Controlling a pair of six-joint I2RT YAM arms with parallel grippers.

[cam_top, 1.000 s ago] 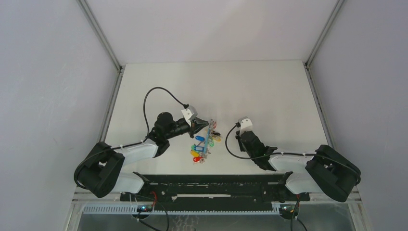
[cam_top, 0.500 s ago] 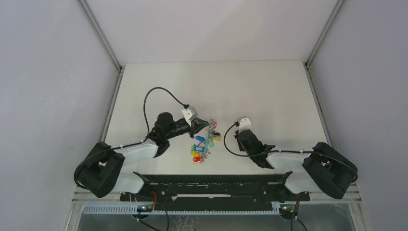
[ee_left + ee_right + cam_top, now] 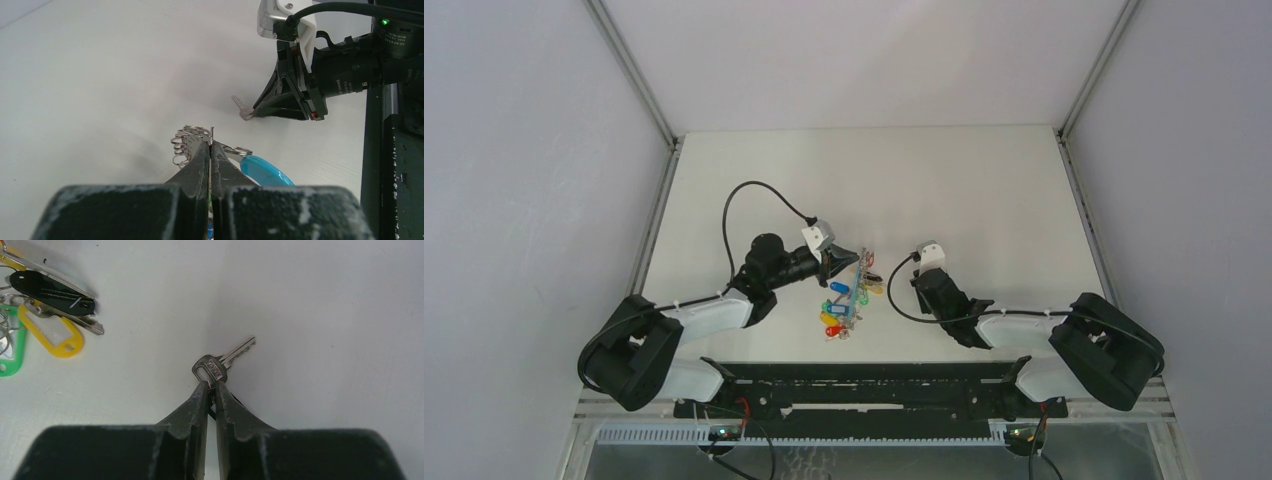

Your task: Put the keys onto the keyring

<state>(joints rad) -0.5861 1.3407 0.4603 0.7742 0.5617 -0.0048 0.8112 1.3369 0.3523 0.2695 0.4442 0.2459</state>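
Where the keyring [image 3: 196,136] sits: clamped in the left gripper [image 3: 210,146], whose jaws are clenched tight on its rim.
Strung at the ring: tagged keys [image 3: 842,300], a blue tag [image 3: 260,171] among them.
Right gripper [image 3: 212,386]: pinched onto the head of a lone silver key [image 3: 220,365], low at the table [image 3: 325,315], apart from the bunch.

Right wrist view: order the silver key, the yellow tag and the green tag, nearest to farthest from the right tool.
1. The silver key, centre of view, its head pinched in the tips of the right tool.
2. The yellow tag, lying off to the left.
3. The green tag, at the left edge, beyond the yellow one.
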